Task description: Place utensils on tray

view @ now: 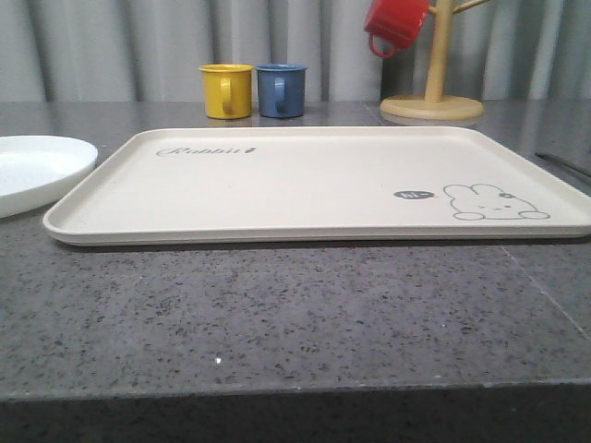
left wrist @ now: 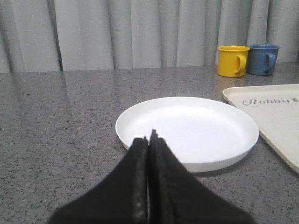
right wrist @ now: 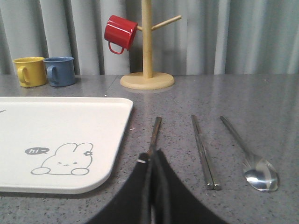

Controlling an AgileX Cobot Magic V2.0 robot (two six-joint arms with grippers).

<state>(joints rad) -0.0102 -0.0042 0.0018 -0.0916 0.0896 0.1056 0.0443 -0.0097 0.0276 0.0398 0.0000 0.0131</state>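
Note:
The cream tray (view: 277,185) with the rabbit drawing lies in the middle of the table, with nothing on it. To its right, three silver utensils lie side by side on the grey tabletop: a fork (right wrist: 156,133), a flat bar-like piece (right wrist: 203,151) and a spoon (right wrist: 254,163). My right gripper (right wrist: 152,156) is shut and sits just in front of the fork, hiding its near end; I see nothing clamped between the fingers. The tray's corner (right wrist: 70,140) is beside it. My left gripper (left wrist: 149,137) is shut and holds nothing, at the near rim of the round white plate (left wrist: 187,130).
The white plate (view: 37,166) lies left of the tray. A yellow mug (view: 226,90) and a blue mug (view: 281,89) stand behind the tray. At the back right is a wooden mug tree (view: 434,92) holding a red mug (view: 395,23). Bare tabletop runs along the front.

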